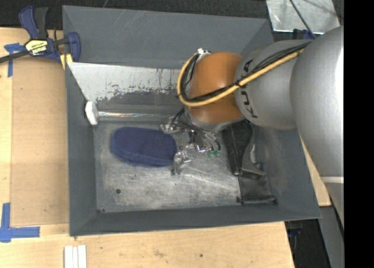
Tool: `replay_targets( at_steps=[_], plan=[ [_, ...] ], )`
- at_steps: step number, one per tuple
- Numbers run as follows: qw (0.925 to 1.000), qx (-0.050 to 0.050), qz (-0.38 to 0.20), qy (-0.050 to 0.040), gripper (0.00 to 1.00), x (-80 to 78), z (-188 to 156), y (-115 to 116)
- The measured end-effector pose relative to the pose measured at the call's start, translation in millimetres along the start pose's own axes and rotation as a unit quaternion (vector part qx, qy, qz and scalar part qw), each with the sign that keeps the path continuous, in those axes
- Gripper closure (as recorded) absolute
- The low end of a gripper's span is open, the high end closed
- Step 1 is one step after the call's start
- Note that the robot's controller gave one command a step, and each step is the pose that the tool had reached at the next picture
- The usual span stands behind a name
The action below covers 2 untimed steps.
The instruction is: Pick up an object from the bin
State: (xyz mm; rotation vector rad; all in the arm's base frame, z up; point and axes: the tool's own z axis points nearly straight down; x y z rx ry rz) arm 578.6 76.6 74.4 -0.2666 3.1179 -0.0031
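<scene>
While everything lies on the floor of the grey metal bin (82, 191), nothing is lifted: the dark blue oval knitted pouch (140, 146) rests left of centre, with the gripper (182, 147) low at its right end. How wide the gripper stands cannot be told.

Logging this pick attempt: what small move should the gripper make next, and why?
Probably a short shift toward the dark blue oval fabric pad: the gripper sits at that pad's view-right end, off its middle, with the black angular tool on its other side.
</scene>
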Motion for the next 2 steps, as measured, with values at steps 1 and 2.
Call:
replay_targets(
  at_steps=[1,2],
  plan=[
    [1.0,-0.001,0.0,-0.0043,1.0,-2.4,-2.1,0.2],
    [1.0,-0.001,0.007,-0.0005,1.0,-14.8,-132.4,6.7]
  ],
)
